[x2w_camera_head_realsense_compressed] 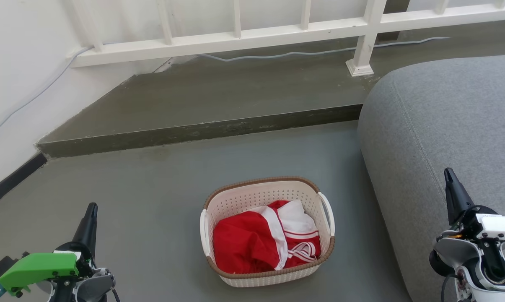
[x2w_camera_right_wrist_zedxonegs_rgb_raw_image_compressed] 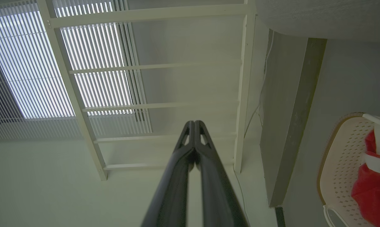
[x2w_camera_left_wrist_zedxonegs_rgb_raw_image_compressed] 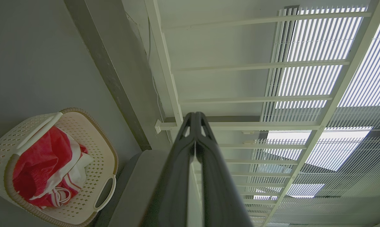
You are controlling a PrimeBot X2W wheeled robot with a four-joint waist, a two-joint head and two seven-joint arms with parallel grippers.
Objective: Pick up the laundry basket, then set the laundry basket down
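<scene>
Grey floor (x2w_camera_head_realsense_compressed: 151, 209), smooth and matt, a little scuffed. Its far edge meets a low concrete step (x2w_camera_head_realsense_compressed: 202, 132) with a darker, worn face. Above the step lies a raised ledge (x2w_camera_head_realsense_compressed: 235, 88). A white railing (x2w_camera_head_realsense_compressed: 277, 31) runs along the back of the ledge, with one post footed at the ledge's right end. A pale cable (x2w_camera_head_realsense_compressed: 277, 54) trails along the ledge below the railing.

The left edge of the floor is closed by a white wall (x2w_camera_head_realsense_compressed: 17, 63) with a dark skirting (x2w_camera_head_realsense_compressed: 9, 180). A grey fabric sofa (x2w_camera_head_realsense_compressed: 445, 126) takes up the right side. The wrist views show slatted blinds (x2w_camera_left_wrist_zedxonegs_rgb_raw_image_compressed: 319, 78) behind the railing.

The basket (x2w_camera_head_realsense_compressed: 256, 197) sits flat on the floor, towards its near edge. It is close beside the sofa without touching it and well apart from the step. It is upright, brown rim up, with a white handle (x2w_camera_head_realsense_compressed: 328, 214) on each short side. Red and white clothes (x2w_camera_head_realsense_compressed: 244, 243) lie crumpled inside.

The left gripper (x2w_camera_head_realsense_compressed: 92, 208) is at the lower left, off the basket and clear of it. Its fingers (x2w_camera_left_wrist_zedxonegs_rgb_raw_image_compressed: 190, 132) are pressed together, with nothing between them.

The right gripper (x2w_camera_head_realsense_compressed: 448, 173) is at the lower right, in front of the sofa. Its fingers (x2w_camera_right_wrist_zedxonegs_rgb_raw_image_compressed: 202, 138) are likewise clenched tip to tip on nothing.
</scene>
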